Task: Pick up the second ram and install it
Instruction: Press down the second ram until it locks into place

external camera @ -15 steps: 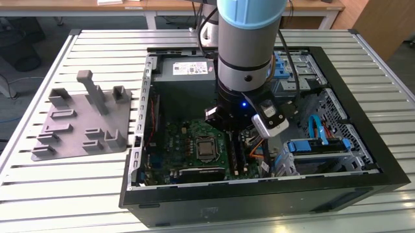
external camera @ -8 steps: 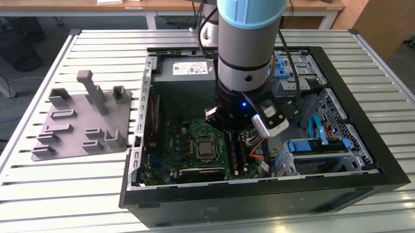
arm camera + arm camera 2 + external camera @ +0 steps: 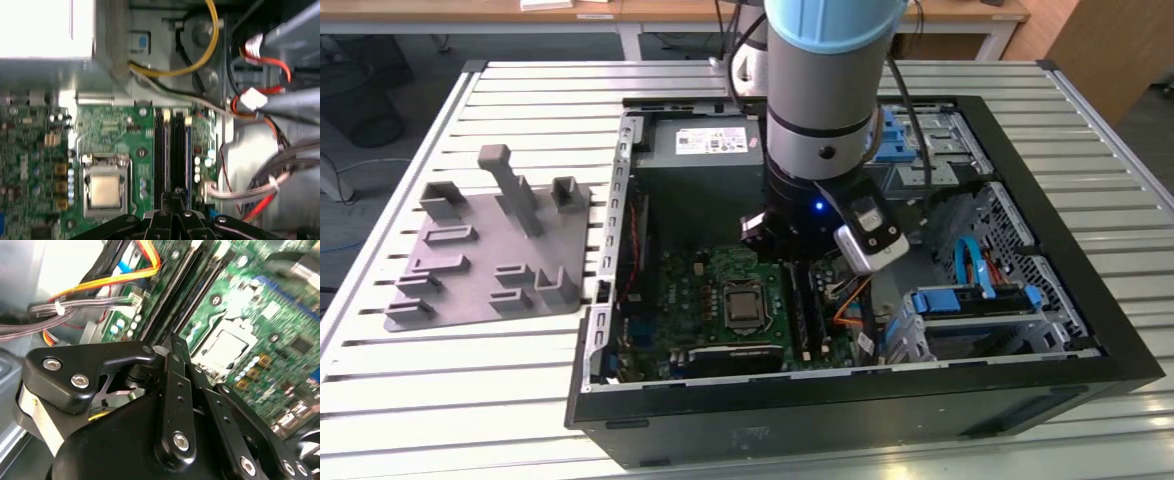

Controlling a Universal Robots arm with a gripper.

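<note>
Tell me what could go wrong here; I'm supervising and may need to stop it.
The end effector hangs right over the black memory slots; coming down off-line could strike the motherboard. The cable bundle beside the slots could snag it.

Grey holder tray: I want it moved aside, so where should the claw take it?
By the tall upright post of the grey holder tray, probably from straight above: it rises clear of the lower posts, with open sides to close across, while the base lies flat on the slatted table.
</note>
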